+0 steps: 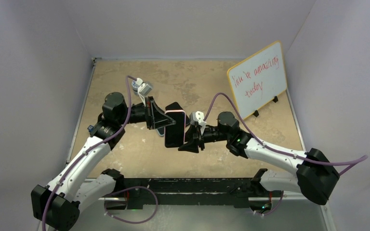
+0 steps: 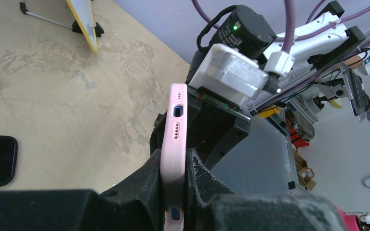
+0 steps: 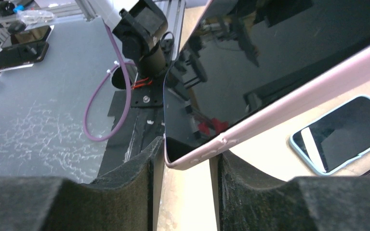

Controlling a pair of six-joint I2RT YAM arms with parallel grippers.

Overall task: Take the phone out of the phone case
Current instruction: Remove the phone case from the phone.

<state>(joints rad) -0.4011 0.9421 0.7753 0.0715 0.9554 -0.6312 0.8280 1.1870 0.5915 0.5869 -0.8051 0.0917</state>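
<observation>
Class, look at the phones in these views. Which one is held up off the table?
The pink-cased phone, clamped by the left gripper, its corner inside the right gripper. The blue-edged phone and black phone lie flat on the table.

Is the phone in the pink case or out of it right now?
In. The right wrist view shows the phone seated inside the pink case rim; the left gripper clamps the case's edge.

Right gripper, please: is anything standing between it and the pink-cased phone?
Nothing visible does. The right gripper has its open fingers straddling a corner of the pink-cased phone, which the left gripper holds clamped.
</observation>
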